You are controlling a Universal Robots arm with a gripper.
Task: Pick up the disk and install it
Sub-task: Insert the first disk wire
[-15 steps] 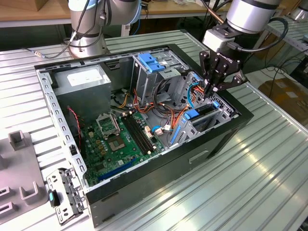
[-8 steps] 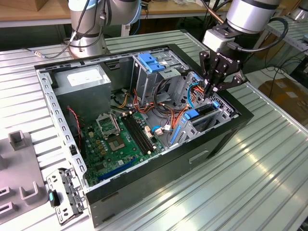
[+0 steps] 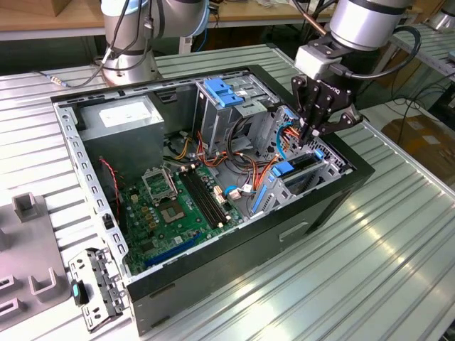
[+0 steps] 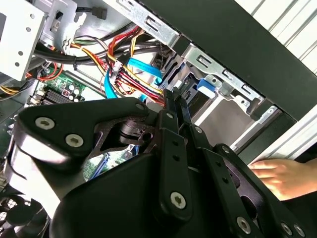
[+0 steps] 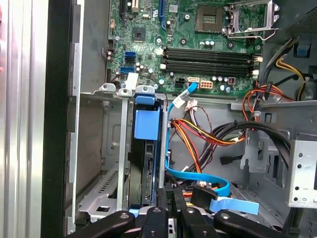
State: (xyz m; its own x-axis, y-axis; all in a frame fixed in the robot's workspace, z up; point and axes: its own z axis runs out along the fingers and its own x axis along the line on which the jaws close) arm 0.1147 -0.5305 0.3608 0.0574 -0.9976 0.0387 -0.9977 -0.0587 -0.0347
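The disk (image 5: 147, 171) stands on edge in a slot of the metal drive cage (image 5: 111, 148), at the front corner of the open computer case (image 3: 234, 249). Its blue rail end (image 5: 147, 123) faces the motherboard. In the exterior view the disk (image 3: 298, 163) sits low in the cage with blue rails showing. My gripper (image 3: 311, 135) hangs just above that cage, on the exterior view's right. Both wrist views show the black fingers (image 4: 176, 106) nearly closed, probably on something thin. In the first wrist view my gripper (image 5: 172, 192) is next to the disk's near end; whether it touches is unclear.
Red, orange and blue cables (image 5: 198, 144) crowd the space beside the cage. A grey power-supply box (image 3: 121, 121) and a blue bracket (image 3: 224, 92) sit further back, with the motherboard (image 3: 178, 206) on the case floor. A person's hand (image 4: 280, 176) rests outside the case. A second arm's base (image 3: 131, 42) stands behind.
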